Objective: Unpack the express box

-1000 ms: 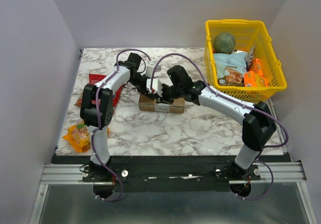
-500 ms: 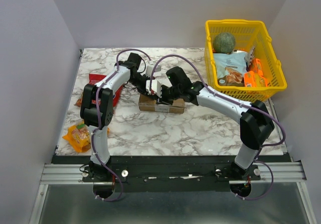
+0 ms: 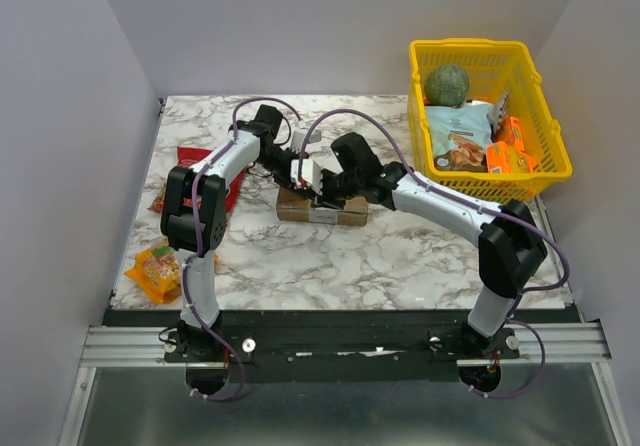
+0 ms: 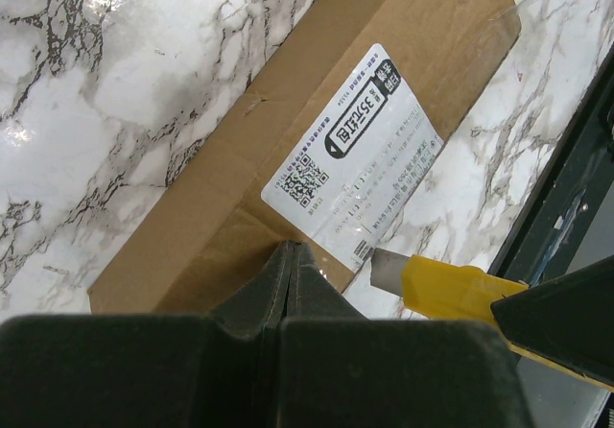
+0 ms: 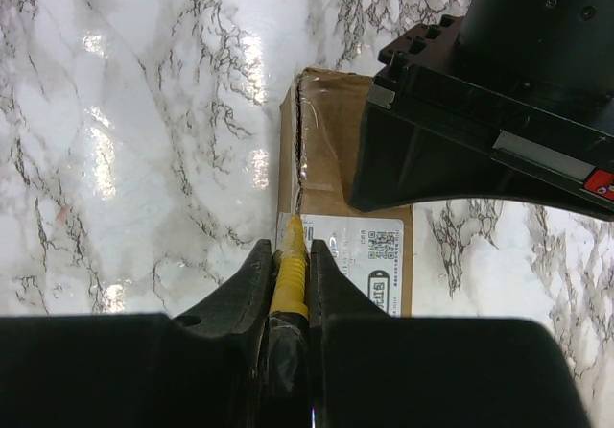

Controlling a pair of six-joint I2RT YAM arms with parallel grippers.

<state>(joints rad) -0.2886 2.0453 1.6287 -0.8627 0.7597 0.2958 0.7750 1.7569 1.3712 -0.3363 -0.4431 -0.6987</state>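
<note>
One brown box [image 3: 322, 210] lies flat in the middle of the surface [image 3: 400, 256]. It has one white label [image 4: 360, 174] on top and a strip of clear tape [image 5: 305, 135] that looks ripped.

Two arms meet over the box. From the top, the left arm [image 3: 225, 161] and the right arm [image 3: 440, 201] hide much of it. In the right wrist view, the black body of the left tool blocks the right side of the box.

The left tool [image 4: 290, 253] is closed tight with nothing in it. Its tip sits at the box top, just beside a corner of the label.

The right tool [image 5: 288, 255] squeezes one yellow knife [image 4: 451, 289]. The knife tip is at the edge of the label, in line with the ripped tape.

One yellow basket [image 3: 470, 44] stands at the back right, well apart from the box. In it are one green ball [image 3: 447, 84], one blue bag [image 3: 460, 131] and some orange packs [image 3: 510, 156], maybe two.

On the left side lie one red bag [image 3: 188, 158] and one orange bag [image 3: 155, 271]. A third small bag may peek out under the left arm, but it is hard to see.
</note>
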